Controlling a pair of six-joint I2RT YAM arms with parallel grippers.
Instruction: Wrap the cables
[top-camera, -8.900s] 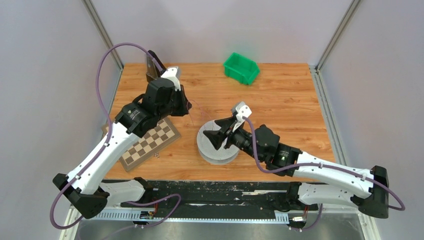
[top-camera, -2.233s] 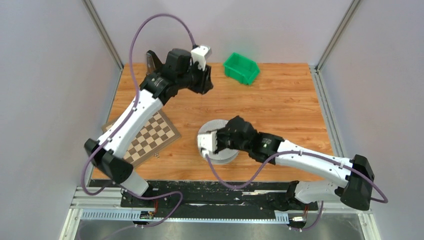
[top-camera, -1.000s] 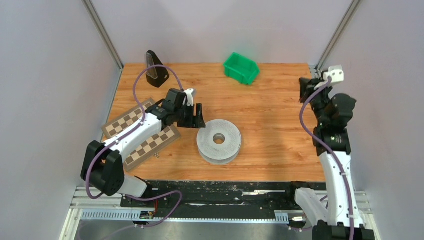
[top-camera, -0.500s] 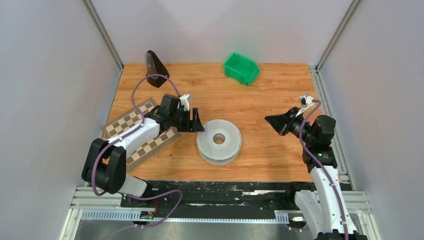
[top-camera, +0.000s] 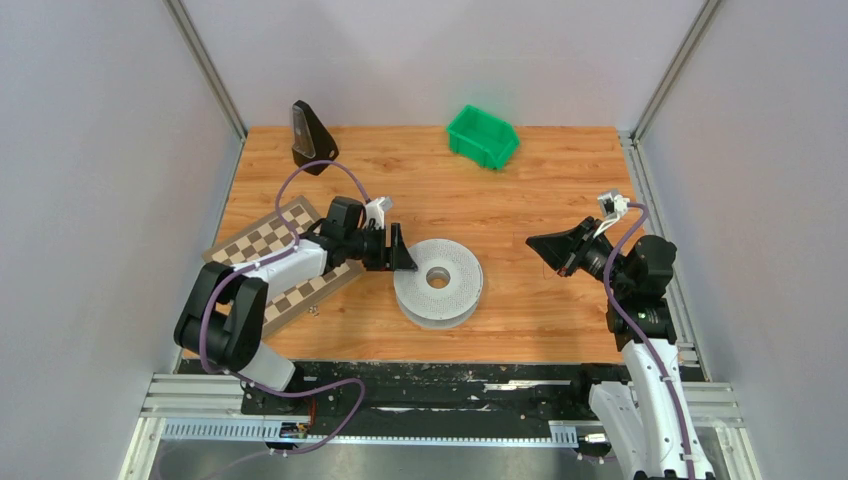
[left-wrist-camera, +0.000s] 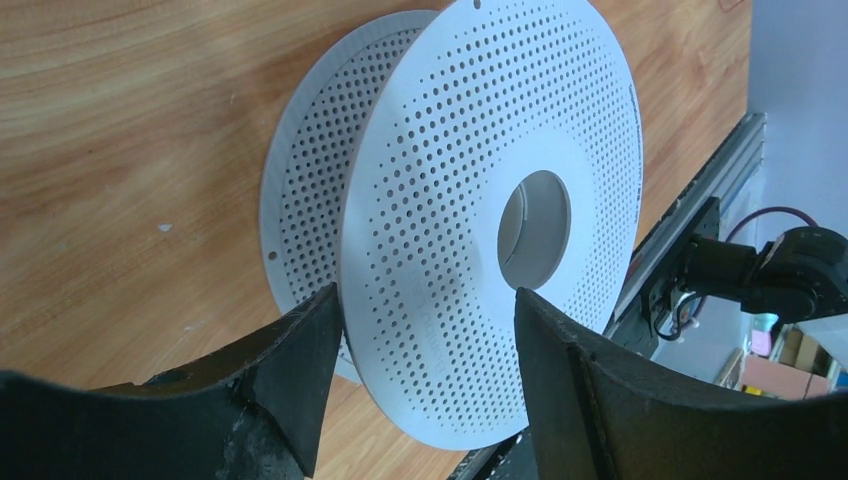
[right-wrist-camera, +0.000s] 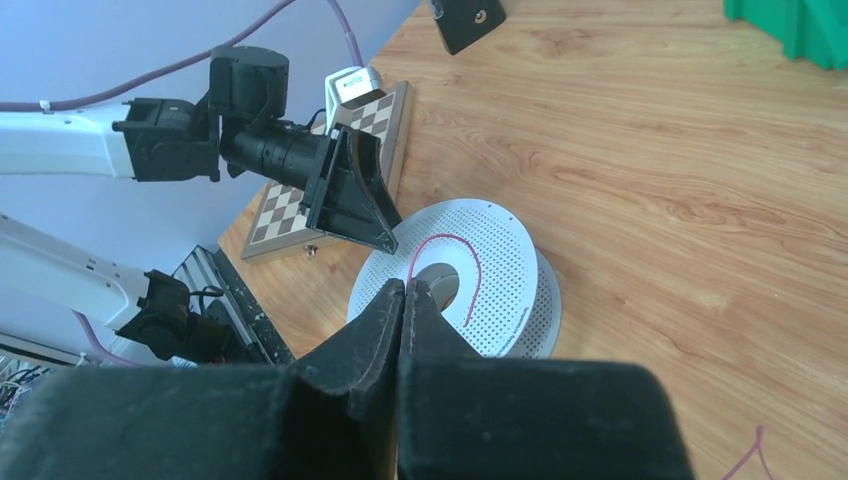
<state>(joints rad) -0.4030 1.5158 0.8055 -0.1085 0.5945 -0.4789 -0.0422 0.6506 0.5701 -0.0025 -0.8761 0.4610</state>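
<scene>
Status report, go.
Left gripper open at reel rim. Right gripper shut on cable, off to reel's right. Chessboard under left arm, not blocking.

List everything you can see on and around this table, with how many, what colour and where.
reel: one, pale grey, perforated, table centre
cable: one, thin reddish strand, hanging from the right gripper
bin: one, green, far edge
checkered board: one, brown and cream, left of the reel
wedge-shaped object: one, black, far-left corner
table: one, wooden
left arm: white and black, jaws open at the reel's left rim
right arm: white and black, right of the reel, jaws shut on the cable
</scene>
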